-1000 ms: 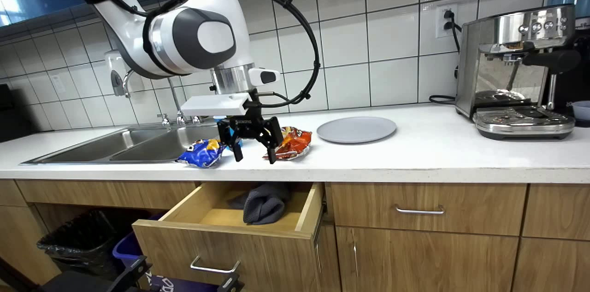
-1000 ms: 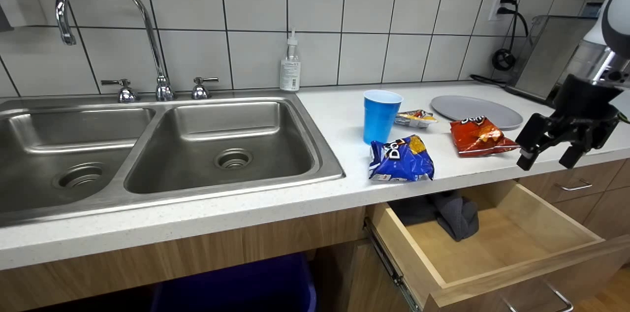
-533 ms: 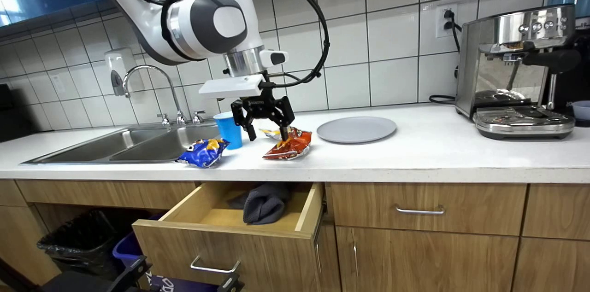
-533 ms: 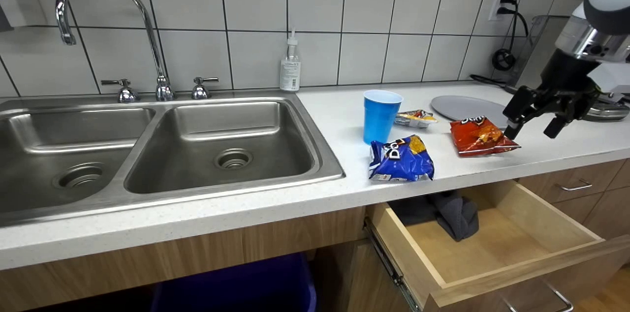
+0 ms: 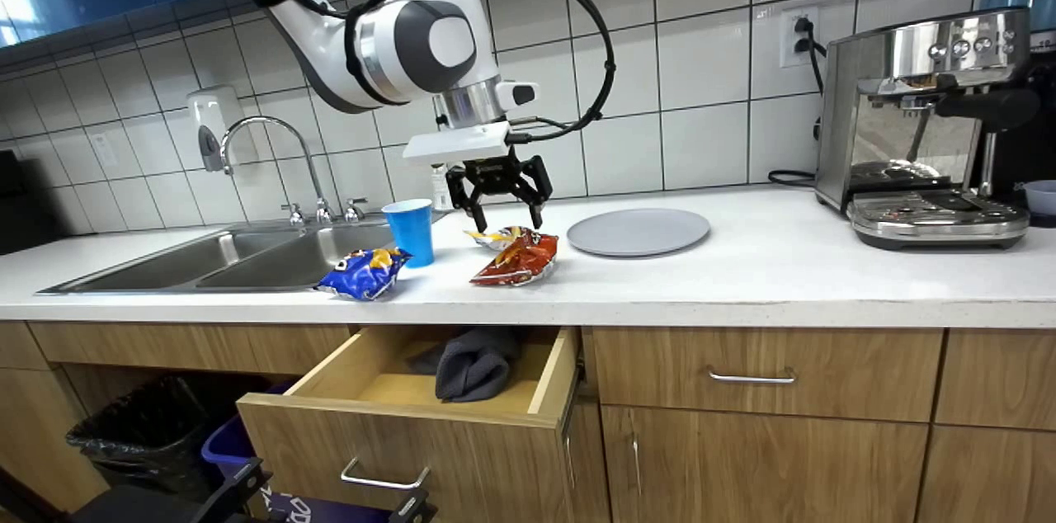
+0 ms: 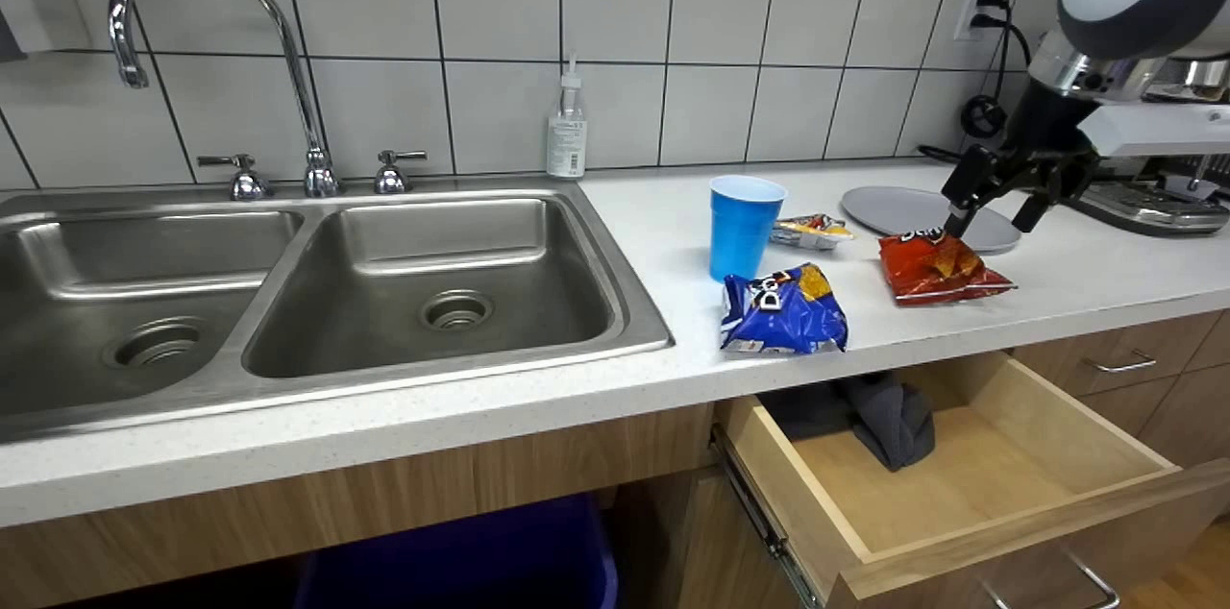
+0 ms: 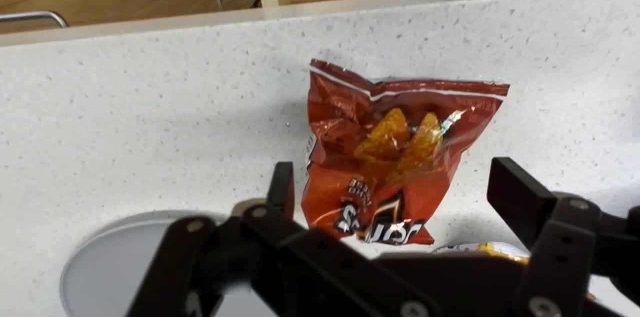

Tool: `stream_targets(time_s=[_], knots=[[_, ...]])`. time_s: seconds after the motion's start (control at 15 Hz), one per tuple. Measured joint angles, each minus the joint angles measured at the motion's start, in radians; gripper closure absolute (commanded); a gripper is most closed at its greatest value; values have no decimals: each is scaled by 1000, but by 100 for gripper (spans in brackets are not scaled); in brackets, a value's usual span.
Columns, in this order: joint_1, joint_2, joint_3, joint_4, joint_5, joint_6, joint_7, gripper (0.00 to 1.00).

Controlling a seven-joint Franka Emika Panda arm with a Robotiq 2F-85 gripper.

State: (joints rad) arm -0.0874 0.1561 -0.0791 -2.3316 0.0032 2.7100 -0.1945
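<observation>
My black gripper is open and empty above the white counter, its fingers pointing down. It also shows in an exterior view and the wrist view. The nearest thing is a red Doritos chip bag, lying on the counter below and between the fingers in the wrist view, apart from both. The red bag shows in both exterior views. A silver and yellow packet lies behind it and is partly hidden by the gripper in the wrist view.
A grey plate lies beside the red bag. A blue cup and a blue Doritos bag stand near the sink. Below the counter an open drawer holds a dark grey cloth. A coffee machine stands further along.
My gripper has moved back from over the counter's front edge toward the wall, first rising, and is now over the area of the red bag. It stays open. The bags, cup and drawer have not moved.
</observation>
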Motion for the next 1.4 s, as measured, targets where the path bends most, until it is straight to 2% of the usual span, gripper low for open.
stream_targets(time_s=[0.33, 0.73, 1.0, 1.4], knots=[[-17, 106, 7, 131, 6, -2, -90, 0], [-64, 233, 62, 259, 19, -11, -196, 0], [-80, 284, 93, 312, 17, -22, -236, 0], [-79, 328, 102, 354, -8, -24, -252, 0]])
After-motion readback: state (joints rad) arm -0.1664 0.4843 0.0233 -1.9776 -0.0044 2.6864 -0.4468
